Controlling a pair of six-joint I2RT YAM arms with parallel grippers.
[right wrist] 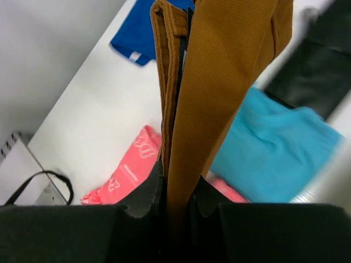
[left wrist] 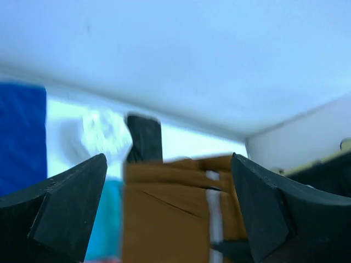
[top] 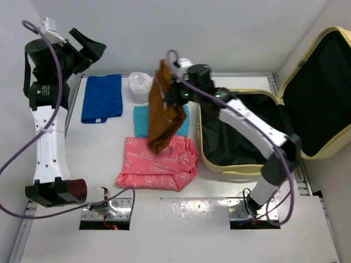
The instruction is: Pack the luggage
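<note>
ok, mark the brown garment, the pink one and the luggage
brown garment (top: 162, 119), top external, middle of hanging cloth.
pink garment (top: 159, 170), top external, centre of fold.
luggage (top: 323, 93), top external, lid lining.

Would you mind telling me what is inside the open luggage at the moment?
Only black lining shows inside the luggage; no garment is visible there. The right arm crosses above it and hides a strip of the interior.

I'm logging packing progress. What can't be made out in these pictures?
Top view: the right arm hides part of the luggage floor, so its contents are uncertain.
Top view: the brown garment covers much of the teal garment.
Left wrist view: blurred; the white item is unidentifiable.
</note>
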